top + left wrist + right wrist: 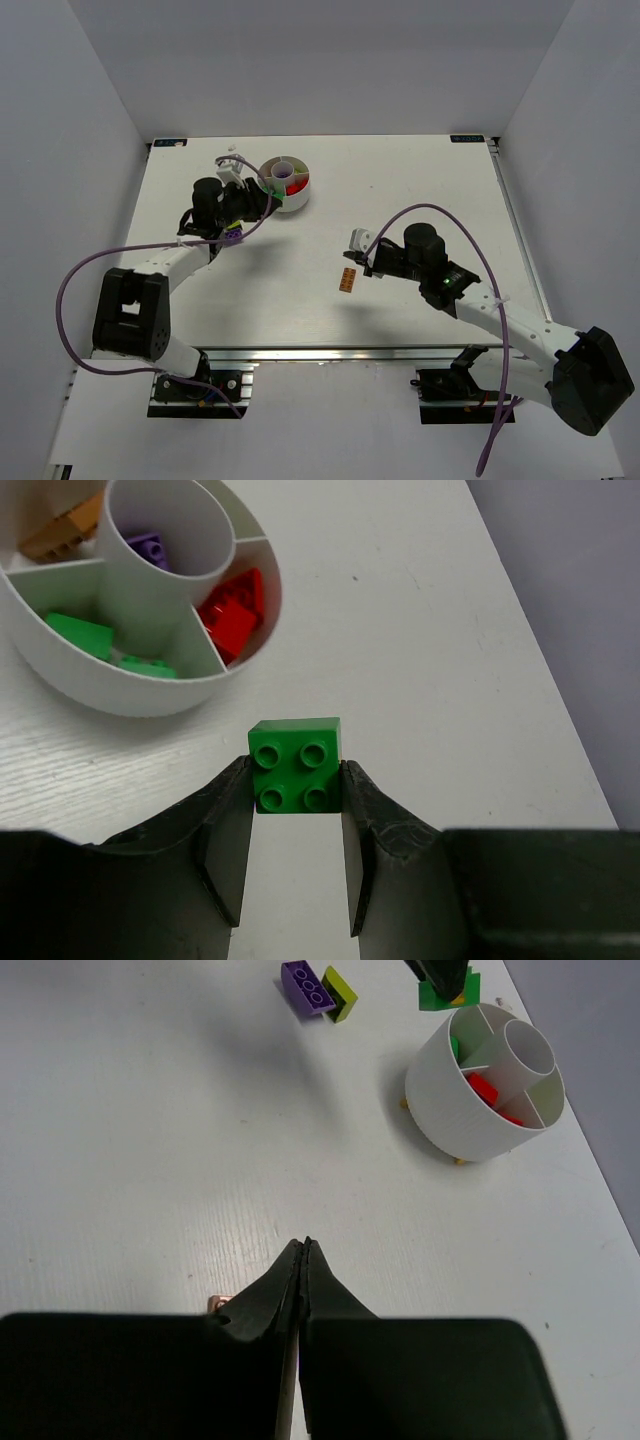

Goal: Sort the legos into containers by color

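My left gripper (296,780) is shut on a green four-stud brick (295,765), held just outside the rim of the round white dish (130,702). The dish holds green bricks (80,635), red bricks (235,610), an orange brick (60,530) and a purple brick (150,548) in the centre well. From above, the left gripper (279,201) sits at the near side of the dish (298,192). My right gripper (303,1247) is shut and empty, just right of a loose orange brick (347,280). A purple brick (307,985) and a lime brick (340,992) lie together on the table.
The purple and lime pair (232,236) lies under the left arm, near-left of the dish. Grey walls enclose the white table on three sides. The orange brick shows only as a sliver (218,1304) beside my right fingers.
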Controlling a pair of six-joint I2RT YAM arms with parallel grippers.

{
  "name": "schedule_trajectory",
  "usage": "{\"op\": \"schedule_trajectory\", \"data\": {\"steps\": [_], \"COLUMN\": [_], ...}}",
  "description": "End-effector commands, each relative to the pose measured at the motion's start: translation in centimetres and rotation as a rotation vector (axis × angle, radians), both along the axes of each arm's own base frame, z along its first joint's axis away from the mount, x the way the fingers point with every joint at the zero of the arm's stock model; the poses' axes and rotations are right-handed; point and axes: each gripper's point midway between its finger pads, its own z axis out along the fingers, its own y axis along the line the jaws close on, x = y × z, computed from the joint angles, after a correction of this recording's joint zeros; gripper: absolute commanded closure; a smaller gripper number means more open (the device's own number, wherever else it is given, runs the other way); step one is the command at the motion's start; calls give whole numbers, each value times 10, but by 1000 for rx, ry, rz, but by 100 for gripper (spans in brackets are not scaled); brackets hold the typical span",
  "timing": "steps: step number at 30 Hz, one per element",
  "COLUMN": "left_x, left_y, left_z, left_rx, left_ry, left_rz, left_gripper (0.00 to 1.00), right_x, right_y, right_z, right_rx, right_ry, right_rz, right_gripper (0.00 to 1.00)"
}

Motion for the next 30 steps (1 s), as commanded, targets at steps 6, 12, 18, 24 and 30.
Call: {"op": "schedule_trajectory", "data": {"steps": [6,12,18,24,30], "left_x": [53,85,96,100,103], "left_y": [21,29,27,26,21], "left_z": [20,21,23,21,9], "left_rx": [61,121,121,129,141], "left_ry": [-48,-66,-147,-231,-242], "left_rz": [151,208,202,188,158], "left_gripper": [100,100,96,85,79], "right_x": [-3,-5,-6,-7,-5], "right_y": [6,5,4,5,5], "right_z": [28,35,38,37,33], "right_rx": [60,74,81,78,68], "right_ry": [-16,-29,-38,-40,-38], "right_rz": [27,28,32,35,34], "right_gripper": [100,100,100,100,99]}}
